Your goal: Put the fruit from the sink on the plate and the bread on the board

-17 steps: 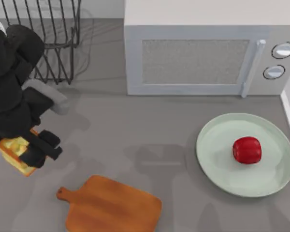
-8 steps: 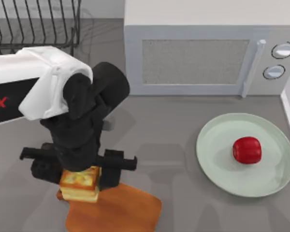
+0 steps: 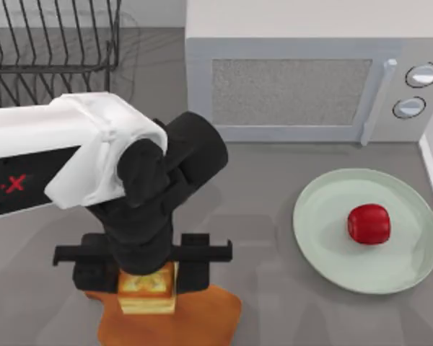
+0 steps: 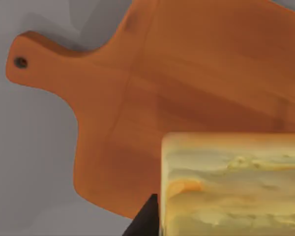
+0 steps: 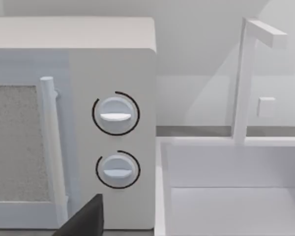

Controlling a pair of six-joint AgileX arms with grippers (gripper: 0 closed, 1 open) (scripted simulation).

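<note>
Over the last second the left gripper point(image 3: 148, 277) carried the bread point(image 3: 147, 287) from well left of the board point(image 3: 202, 317) to above the board's near-handle end, jaws clenched on the chunk. The wrist view put the bread over the board body, not yet set down (contact can't be told). The fruit point(image 3: 369, 223) sat on the plate point(image 3: 325, 216), right of the board, unchanged. Likely only lowering and release remained.

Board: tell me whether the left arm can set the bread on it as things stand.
Probably yes. The left claw holds the bread right over the board, near its handle end, and the wood under it looks bare in the left wrist view. Whether the bread already touches the board can't be told.
</note>
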